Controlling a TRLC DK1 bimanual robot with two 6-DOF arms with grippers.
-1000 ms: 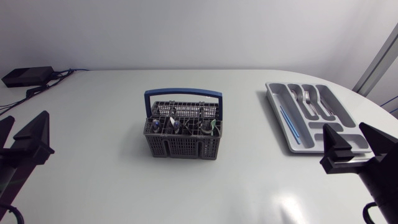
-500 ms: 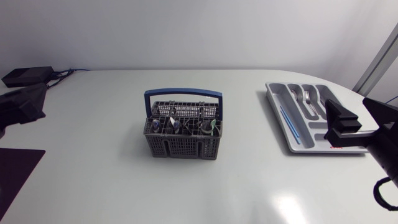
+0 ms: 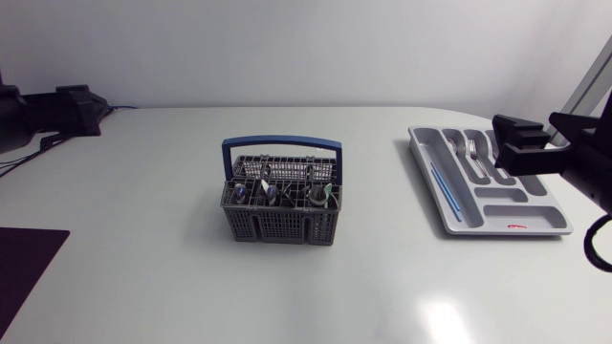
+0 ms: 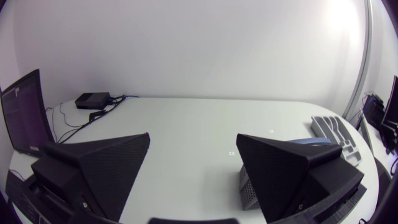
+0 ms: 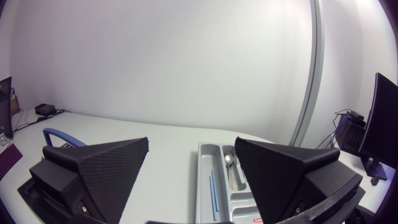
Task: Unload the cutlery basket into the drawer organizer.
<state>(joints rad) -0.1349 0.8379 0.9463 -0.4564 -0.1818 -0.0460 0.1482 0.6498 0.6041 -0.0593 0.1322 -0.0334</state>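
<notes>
Here the unloading is judged barely begun. The cutlery basket (image 3: 281,196) stands mid-table with several utensil handles (image 3: 271,192) upright in its compartments. The drawer organizer (image 3: 516,222) holds only a few pieces (image 3: 471,150) and two thin blue rods (image 3: 443,189), and most of its slots are bare. Both arms are raised clear of the table. The left gripper (image 4: 193,138) has its fingers spread wide with nothing between them, and the basket shows partly behind one finger. The right gripper (image 5: 191,142) is likewise spread and empty. The organizer lies ahead of and below the gap between its fingers, and the basket's blue handle (image 5: 59,135) shows just past the outer side of one finger.
</notes>
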